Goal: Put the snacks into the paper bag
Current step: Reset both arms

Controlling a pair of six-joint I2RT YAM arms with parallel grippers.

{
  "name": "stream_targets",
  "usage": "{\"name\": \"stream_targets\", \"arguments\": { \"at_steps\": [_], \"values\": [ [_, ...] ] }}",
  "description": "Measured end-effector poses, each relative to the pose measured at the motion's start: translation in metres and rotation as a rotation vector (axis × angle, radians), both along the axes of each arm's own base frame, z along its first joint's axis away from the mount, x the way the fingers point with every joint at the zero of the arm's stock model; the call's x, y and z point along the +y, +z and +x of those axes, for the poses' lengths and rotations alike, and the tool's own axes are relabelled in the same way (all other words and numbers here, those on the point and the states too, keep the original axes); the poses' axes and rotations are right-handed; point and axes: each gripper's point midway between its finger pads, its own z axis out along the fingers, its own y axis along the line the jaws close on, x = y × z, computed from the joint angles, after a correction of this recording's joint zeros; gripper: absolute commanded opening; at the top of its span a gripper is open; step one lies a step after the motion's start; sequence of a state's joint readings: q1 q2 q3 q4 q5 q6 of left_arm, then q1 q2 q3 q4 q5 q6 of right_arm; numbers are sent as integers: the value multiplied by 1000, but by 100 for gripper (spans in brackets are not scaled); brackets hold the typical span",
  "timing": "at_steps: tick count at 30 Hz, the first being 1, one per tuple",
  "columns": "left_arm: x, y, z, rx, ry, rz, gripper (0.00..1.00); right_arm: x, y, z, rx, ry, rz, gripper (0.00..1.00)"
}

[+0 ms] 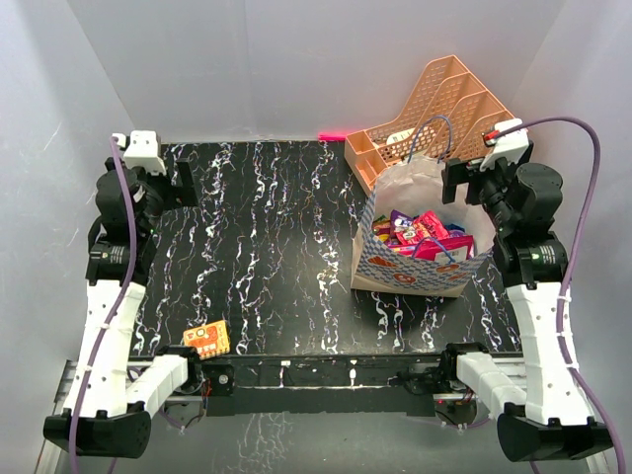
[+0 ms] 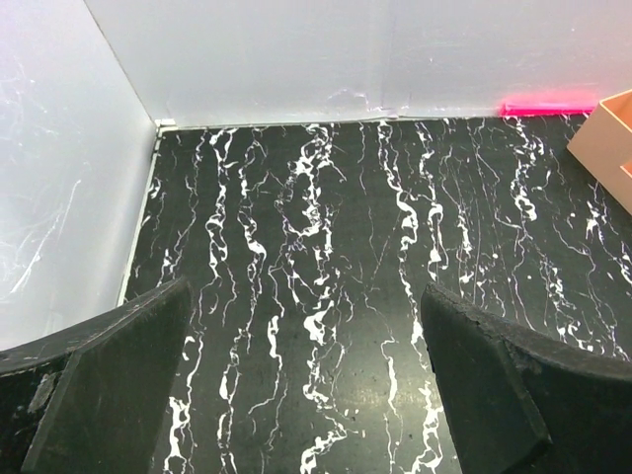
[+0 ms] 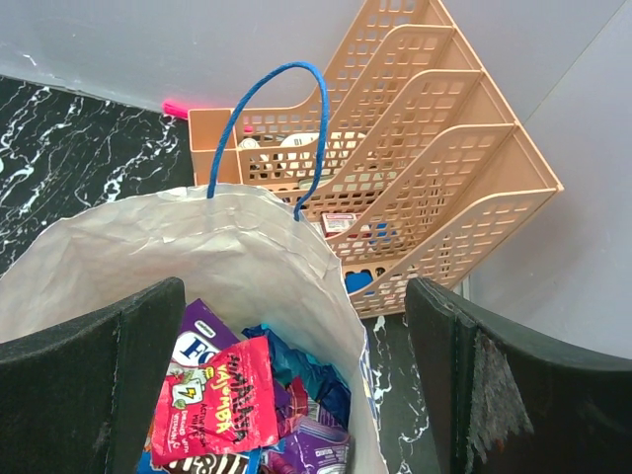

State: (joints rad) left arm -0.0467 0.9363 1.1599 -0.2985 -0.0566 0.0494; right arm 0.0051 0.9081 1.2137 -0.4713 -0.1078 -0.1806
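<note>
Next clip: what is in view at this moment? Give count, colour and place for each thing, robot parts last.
bag: one, cream-white with a blue patterned band and blue cord handles, standing right of centre on the table
snacks: several, too piled up to count, pink, purple and blue, inside the bag
orange packet: one, orange, near left of the table, by the left arm's base
organizer: one, peach mesh, far right corner behind the bag; small items inside, unclear
pink strip: one, pink, at the table's far edge
table: one, black with white veins
left end effector: open, empty, over bare table at far left
right end effector: open, empty, above the bag's mouth
</note>
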Motion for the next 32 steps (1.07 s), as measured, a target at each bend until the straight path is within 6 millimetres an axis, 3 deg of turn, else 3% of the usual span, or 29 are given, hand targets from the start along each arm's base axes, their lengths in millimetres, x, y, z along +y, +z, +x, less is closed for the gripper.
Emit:
{"name": "stream_targets", "arguments": {
  "at_steps": [15, 32],
  "values": [
    [6, 31, -13, -67, 33, 1, 98, -9, 13, -12, -33, -49, -5, 98],
    [6, 26, -6, -54, 34, 3, 98, -11, 11, -10, -25, -64, -7, 98]
  ]
}}
